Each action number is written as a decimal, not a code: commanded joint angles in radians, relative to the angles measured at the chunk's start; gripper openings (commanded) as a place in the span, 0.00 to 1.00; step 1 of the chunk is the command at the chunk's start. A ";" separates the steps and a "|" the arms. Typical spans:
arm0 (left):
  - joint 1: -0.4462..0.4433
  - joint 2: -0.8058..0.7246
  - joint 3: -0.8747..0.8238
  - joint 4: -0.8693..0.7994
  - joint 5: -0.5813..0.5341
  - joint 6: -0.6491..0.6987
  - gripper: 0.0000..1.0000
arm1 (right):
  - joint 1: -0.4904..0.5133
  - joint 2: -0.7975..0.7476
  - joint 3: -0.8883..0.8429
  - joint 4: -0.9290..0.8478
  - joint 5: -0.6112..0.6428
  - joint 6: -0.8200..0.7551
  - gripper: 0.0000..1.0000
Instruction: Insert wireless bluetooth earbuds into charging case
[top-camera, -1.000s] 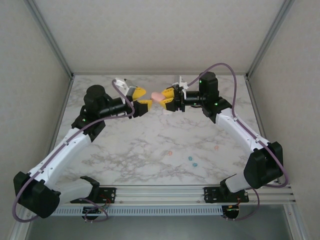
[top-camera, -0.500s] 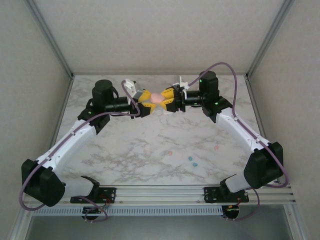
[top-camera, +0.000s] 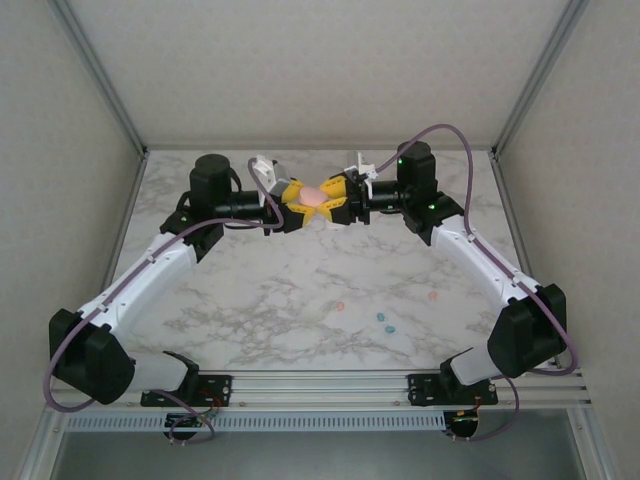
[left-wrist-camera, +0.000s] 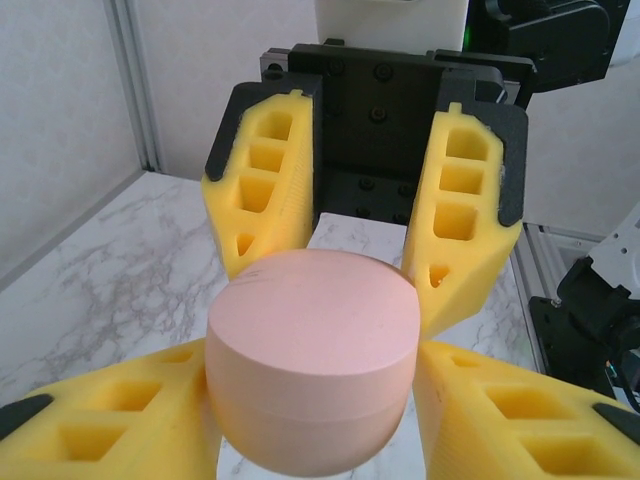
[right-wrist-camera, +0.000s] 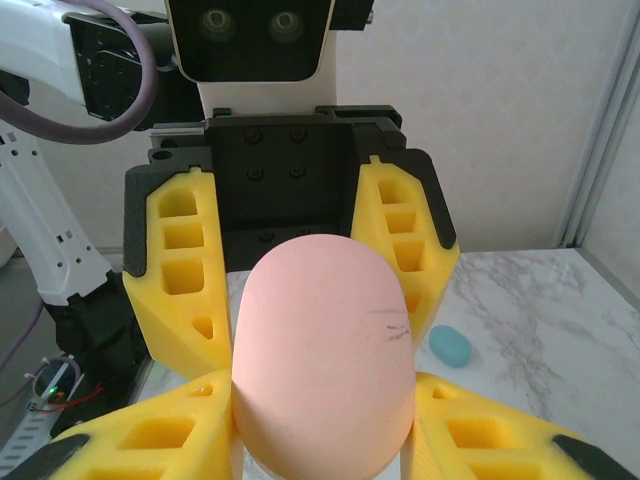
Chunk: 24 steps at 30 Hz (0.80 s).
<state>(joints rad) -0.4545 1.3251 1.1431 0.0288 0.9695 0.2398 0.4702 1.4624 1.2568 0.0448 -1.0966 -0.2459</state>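
Note:
A pink rounded charging case (top-camera: 313, 196) hangs in the air over the back middle of the table, closed, with both grippers at it. My left gripper (top-camera: 303, 205) comes in from the left, and its yellow fingers (left-wrist-camera: 120, 410) reach around the case (left-wrist-camera: 312, 360) on both sides. From the right, my right gripper (top-camera: 330, 201) is shut on the other end of the case (right-wrist-camera: 322, 350). Tiny earbuds lie on the marble nearer the front: two pink-orange earbuds (top-camera: 340, 306) (top-camera: 432, 296) and two teal earbuds (top-camera: 380, 317) (top-camera: 391, 327).
A teal oval piece (right-wrist-camera: 450, 346) lies on the marble past the held case. Grey walls with metal posts (top-camera: 125, 110) close in the marble table (top-camera: 250, 290) on three sides. The arm bases sit on a rail (top-camera: 320, 385) at the near edge.
My left gripper has moved right up to the pink case and partly closed its fingers around it. The right gripper has stayed in place holding the case.

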 joint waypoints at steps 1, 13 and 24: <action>-0.006 0.008 0.038 -0.012 0.039 0.001 0.50 | 0.009 -0.017 0.029 0.042 -0.008 0.015 0.39; -0.009 0.017 0.055 -0.018 0.049 -0.007 0.45 | 0.012 -0.014 0.027 0.023 0.009 -0.005 0.39; -0.009 0.016 0.061 -0.013 0.050 -0.014 0.45 | 0.012 -0.017 0.026 0.004 0.025 -0.037 0.39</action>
<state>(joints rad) -0.4541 1.3365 1.1599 0.0139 0.9791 0.2356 0.4709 1.4624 1.2568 0.0551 -1.0939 -0.2558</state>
